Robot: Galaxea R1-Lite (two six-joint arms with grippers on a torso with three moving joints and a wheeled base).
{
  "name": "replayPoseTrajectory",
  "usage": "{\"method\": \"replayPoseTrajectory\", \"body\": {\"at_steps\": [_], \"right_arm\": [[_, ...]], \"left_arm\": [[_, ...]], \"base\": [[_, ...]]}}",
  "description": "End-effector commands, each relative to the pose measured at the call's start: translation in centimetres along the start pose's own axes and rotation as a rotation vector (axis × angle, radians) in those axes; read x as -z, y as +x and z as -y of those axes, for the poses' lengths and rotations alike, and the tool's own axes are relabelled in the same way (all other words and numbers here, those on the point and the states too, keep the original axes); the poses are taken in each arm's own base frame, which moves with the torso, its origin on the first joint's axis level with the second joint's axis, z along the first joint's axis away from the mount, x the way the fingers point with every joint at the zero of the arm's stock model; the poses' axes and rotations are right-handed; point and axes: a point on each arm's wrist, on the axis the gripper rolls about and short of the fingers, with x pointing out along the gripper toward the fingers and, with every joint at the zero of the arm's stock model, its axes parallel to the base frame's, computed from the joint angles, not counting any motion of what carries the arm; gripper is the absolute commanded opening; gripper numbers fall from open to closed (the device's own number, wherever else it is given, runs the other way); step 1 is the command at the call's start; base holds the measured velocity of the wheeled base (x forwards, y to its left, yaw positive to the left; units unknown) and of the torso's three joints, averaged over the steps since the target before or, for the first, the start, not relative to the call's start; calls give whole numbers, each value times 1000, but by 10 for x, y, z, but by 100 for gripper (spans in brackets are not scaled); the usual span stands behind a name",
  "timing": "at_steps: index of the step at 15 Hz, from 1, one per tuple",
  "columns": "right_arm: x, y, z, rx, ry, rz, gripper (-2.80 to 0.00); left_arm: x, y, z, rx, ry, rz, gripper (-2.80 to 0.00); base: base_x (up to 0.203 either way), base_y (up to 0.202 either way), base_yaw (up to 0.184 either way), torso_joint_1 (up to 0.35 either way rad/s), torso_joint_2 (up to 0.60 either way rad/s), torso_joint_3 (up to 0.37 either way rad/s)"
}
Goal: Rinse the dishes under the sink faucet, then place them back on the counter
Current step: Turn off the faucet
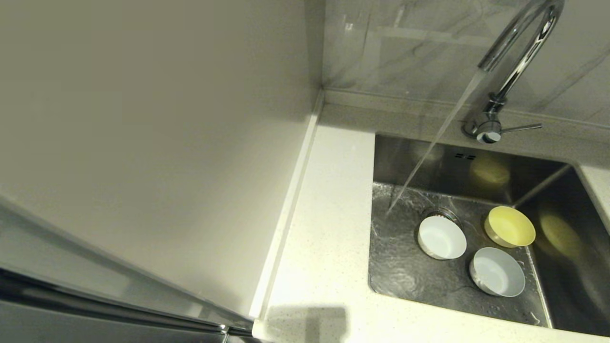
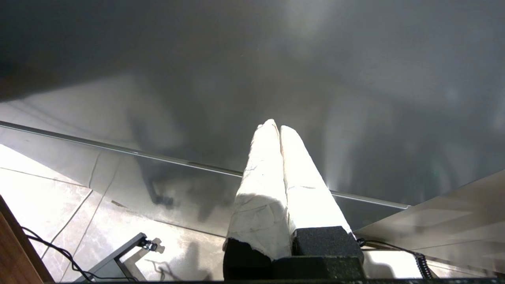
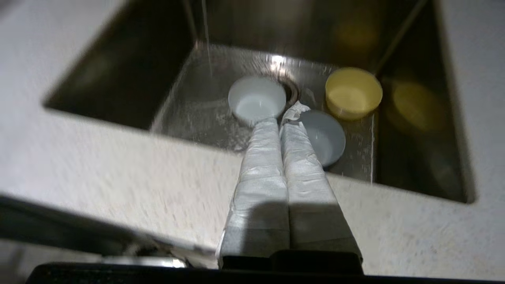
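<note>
Three dishes sit in the sink [image 1: 405, 276]: a white bowl [image 1: 442, 237] by the drain, a pale yellow bowl [image 1: 510, 226] to its right, and a bluish-white bowl [image 1: 497, 272] nearest the front. The chrome faucet [image 1: 517, 57] runs, its stream striking the wet basin floor left of the white bowl. No gripper shows in the head view. My right gripper [image 3: 281, 118] hovers shut and empty above the counter's front strip [image 3: 118, 173], pointing at the white bowl [image 3: 256, 98] and the bluish-white bowl [image 3: 325, 136]. Parked away from the sink, my left gripper [image 2: 276, 126] is shut and empty.
White speckled counter [image 1: 329, 228] lies left of and in front of the sink. A cream wall panel [image 1: 157, 143] rises at the left. The faucet's side lever [image 1: 522, 127] points right. The left wrist view shows tiled floor [image 2: 47, 189] and cables.
</note>
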Motion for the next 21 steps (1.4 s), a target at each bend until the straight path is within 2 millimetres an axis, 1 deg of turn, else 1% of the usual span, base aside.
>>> {"method": "replayPoseTrajectory", "body": {"at_steps": [1, 2, 3, 4, 5, 6, 7, 8, 9, 10, 11, 12, 13, 14, 15, 17, 19, 20, 21], "right_arm": [[-60, -2, -2, 0, 80, 91, -280], [-103, 1, -4, -6, 148, 141, -280], [-147, 11, -6, -16, 212, 162, -280], [-175, 26, -7, -22, 255, 152, -280], [-201, 51, -10, -25, 296, 115, -280], [-220, 87, -12, -18, 327, 51, -280], [-229, 122, -15, 4, 344, -19, -280], [-230, 155, -15, 43, 349, -102, -280], [-224, 189, -12, 115, 339, -205, -280], [-214, 211, -4, 201, 326, -285, -280], [-203, 222, 10, 295, 314, -348, -280], [-192, 225, 25, 371, 310, -392, -280], [-184, 228, 36, 390, 328, -418, -280], [-181, 230, 46, 368, 375, -414, -280], [-182, 230, 55, 345, 457, -388, -280], [-186, 218, 78, 365, 586, -331, -280], [-188, 200, 104, 385, 676, -291, -280], [-186, 191, 114, 348, 722, -291, -280], [-180, 186, 119, 282, 772, -309, -280]], "left_arm": [[0, 0, 0, 0, -1, 3, -280], [0, 0, 0, 0, 1, 3, -280], [0, 0, 0, 0, -1, 3, -280], [0, 0, 0, 0, -1, 3, -280], [0, 0, 0, -1, -1, 3, -280], [0, 0, 0, -1, -1, 3, -280], [0, 0, 0, 0, -1, 3, -280], [0, 0, 0, 0, -1, 3, -280], [0, 0, 0, 1, -1, 3, -280], [0, 0, 0, 0, -1, 3, -280], [0, 0, 0, 1, -1, 3, -280], [0, 0, 0, 1, -1, 3, -280], [0, 0, 0, 0, -1, 3, -280], [0, 0, 0, -2, -1, 3, -280], [0, 0, 0, 0, -1, 3, -280], [0, 0, 0, 0, -1, 3, -280], [0, 0, 0, 1, -1, 3, -280], [0, 0, 0, 0, -1, 3, -280], [0, 0, 0, 0, 0, 3, -280]], "base": [[0, 0, 0, 0, 0, 0], [0, 0, 0, 0, 0, 0], [0, 0, 0, 0, 0, 0], [0, 0, 0, 0, 0, 0], [0, 0, 0, 0, 0, 0], [0, 0, 0, 0, 0, 0], [0, 0, 0, 0, 0, 0], [0, 0, 0, 0, 0, 0], [0, 0, 0, 0, 0, 0], [0, 0, 0, 0, 0, 0], [0, 0, 0, 0, 0, 0], [0, 0, 0, 0, 0, 0], [0, 0, 0, 0, 0, 0], [0, 0, 0, 0, 0, 0], [0, 0, 0, 0, 0, 0], [0, 0, 0, 0, 0, 0], [0, 0, 0, 0, 0, 0], [0, 0, 0, 0, 0, 0], [0, 0, 0, 0, 0, 0]]}}
